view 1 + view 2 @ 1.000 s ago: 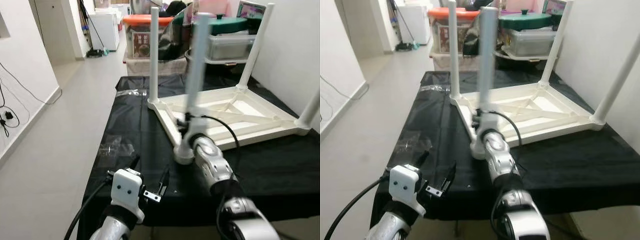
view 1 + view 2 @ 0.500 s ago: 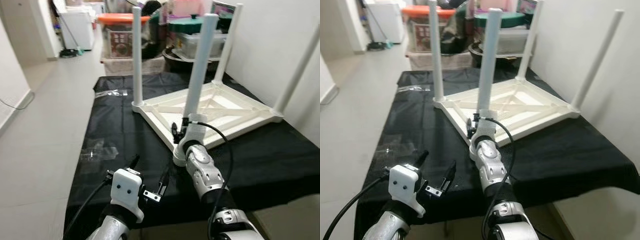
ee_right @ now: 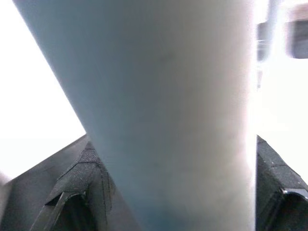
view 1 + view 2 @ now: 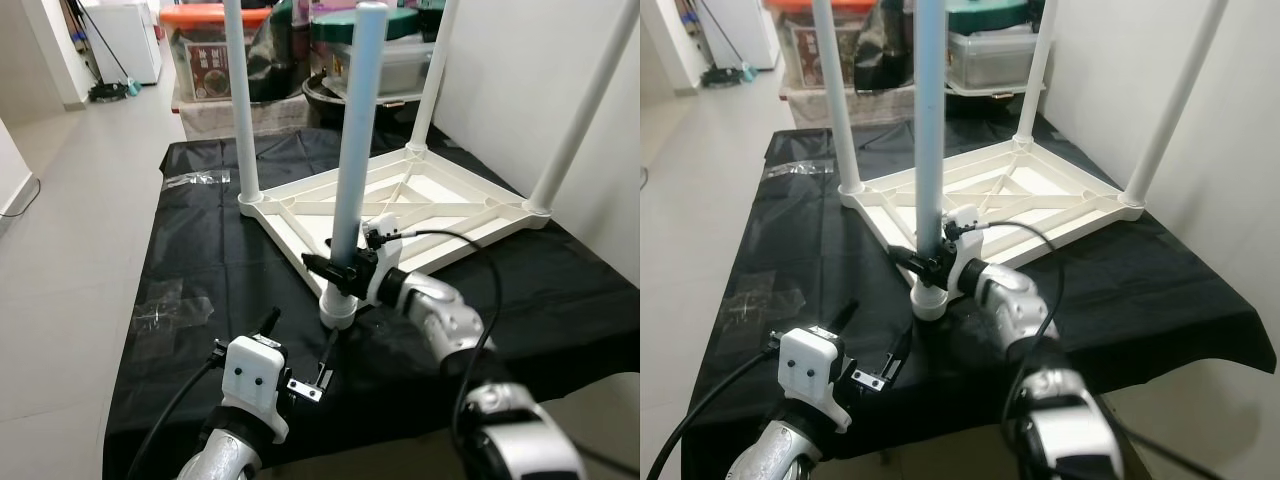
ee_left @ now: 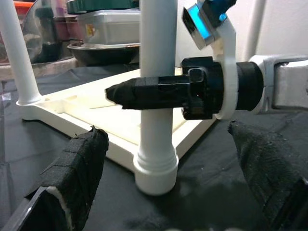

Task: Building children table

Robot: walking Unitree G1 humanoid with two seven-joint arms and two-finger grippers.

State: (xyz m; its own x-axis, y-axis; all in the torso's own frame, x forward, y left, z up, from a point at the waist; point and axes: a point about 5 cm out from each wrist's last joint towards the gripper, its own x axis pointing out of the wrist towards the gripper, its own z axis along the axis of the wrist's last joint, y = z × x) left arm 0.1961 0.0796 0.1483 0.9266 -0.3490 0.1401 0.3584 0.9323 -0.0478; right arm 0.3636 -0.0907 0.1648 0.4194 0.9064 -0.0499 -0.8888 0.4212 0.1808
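Left eye view: white children's table (image 4: 400,205), upside down on the black-draped bench (image 4: 220,290), toward two o'clock from the middle. Four legs standing up; the near leg (image 4: 352,160) seated in the corner socket at six o'clock of the frame. Right tool (image 4: 335,268) clamped across that leg low down, just above the socket collar. Left tool (image 4: 300,350) hovering near the bench's front edge at seven o'clock, fingers apart, holding nothing.

Right eye view: same arrangement. Probably hollow plastic, so light and stiff, but smooth and likely slippery under the pads. Long leg acts as a lever; best held low by the socket, as now, to twist or press without tipping the light frame.

Left wrist view: collar of the leg (image 5: 155,168) resting on the cloth, frame rail behind, right tool's black fingers (image 5: 159,91) crossing the tube. Left tool's padded fingertips (image 5: 79,168) spread wide.

Right wrist view: pale tube (image 3: 173,110) up close between two black pads (image 3: 84,183), pressed against it.
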